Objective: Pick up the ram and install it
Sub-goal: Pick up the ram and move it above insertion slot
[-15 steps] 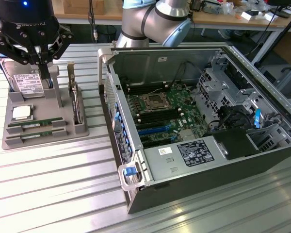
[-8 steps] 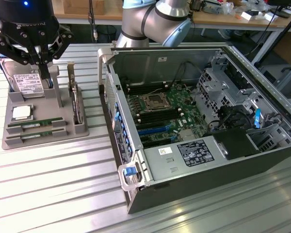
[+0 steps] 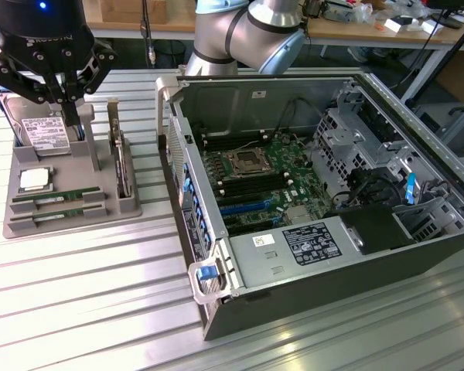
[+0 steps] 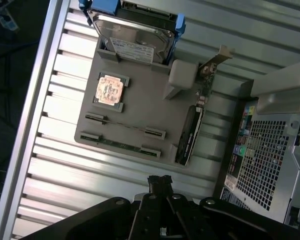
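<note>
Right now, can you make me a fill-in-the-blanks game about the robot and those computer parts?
The gripper, hanging above the gray tray, is ____ and holds nothing.
The number of ram sticks sitting in the tray is ____.
In the exterior view, the open computer case stands to the tray's ____.
Missing words: shut; two; right.
</note>
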Robot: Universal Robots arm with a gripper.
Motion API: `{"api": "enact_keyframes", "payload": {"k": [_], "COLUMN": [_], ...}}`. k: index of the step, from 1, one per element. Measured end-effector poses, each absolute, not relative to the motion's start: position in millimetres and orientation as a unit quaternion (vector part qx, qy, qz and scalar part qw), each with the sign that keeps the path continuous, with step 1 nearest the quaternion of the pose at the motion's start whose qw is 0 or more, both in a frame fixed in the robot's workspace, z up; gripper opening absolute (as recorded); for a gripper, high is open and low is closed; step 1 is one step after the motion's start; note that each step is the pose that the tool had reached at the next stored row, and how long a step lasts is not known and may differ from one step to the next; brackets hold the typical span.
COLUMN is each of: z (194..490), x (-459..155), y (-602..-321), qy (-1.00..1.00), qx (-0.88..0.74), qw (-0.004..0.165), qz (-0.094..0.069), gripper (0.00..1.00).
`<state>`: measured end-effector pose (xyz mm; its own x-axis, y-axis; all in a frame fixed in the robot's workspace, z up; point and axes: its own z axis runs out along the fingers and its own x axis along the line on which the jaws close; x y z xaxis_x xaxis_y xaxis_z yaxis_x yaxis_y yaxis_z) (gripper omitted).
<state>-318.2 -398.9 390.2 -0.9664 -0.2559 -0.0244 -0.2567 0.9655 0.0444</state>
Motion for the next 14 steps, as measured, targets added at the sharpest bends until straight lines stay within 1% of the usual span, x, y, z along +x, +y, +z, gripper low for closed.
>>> {"api": "enact_keyframes", "payload": {"k": [14], "z": [390.1], "x": [-318.2], "y": [-398.9], "qy": [0.988], "qx": [-0.152], "qw": [0.009], "qz": [0.024], "gripper": [0.11]}}
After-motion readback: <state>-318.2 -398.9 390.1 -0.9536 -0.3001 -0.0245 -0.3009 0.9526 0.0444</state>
